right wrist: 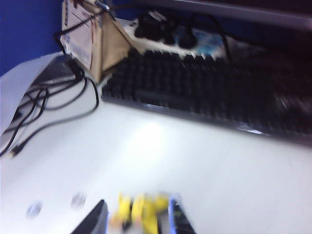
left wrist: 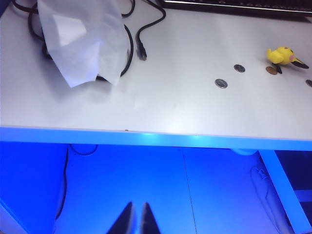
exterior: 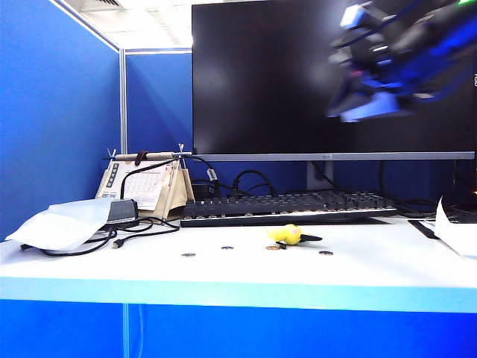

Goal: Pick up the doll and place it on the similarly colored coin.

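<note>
The tiny yellow big-eared figurine doll [exterior: 286,235] is pictured lying on the white bench [exterior: 373,268], just beside the small brass-coloured coin [exterior: 273,247]. It is judged light, hard and slippery, best pinched across its round head. The right end effector [exterior: 358,104] is blurred high above, and it is partly open. The left end effector [left wrist: 136,219] is seen closed and empty, out past the bench edge.

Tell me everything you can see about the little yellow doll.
The doll is a tiny glossy yellow figurine, plastic by its look, with a round body and black-tipped pointed ears. It lies tipped over on the white table, right beside the brass coin; contact is unclear. The blurred right claw is high above it; the left claw hangs out past the table edge.
</note>
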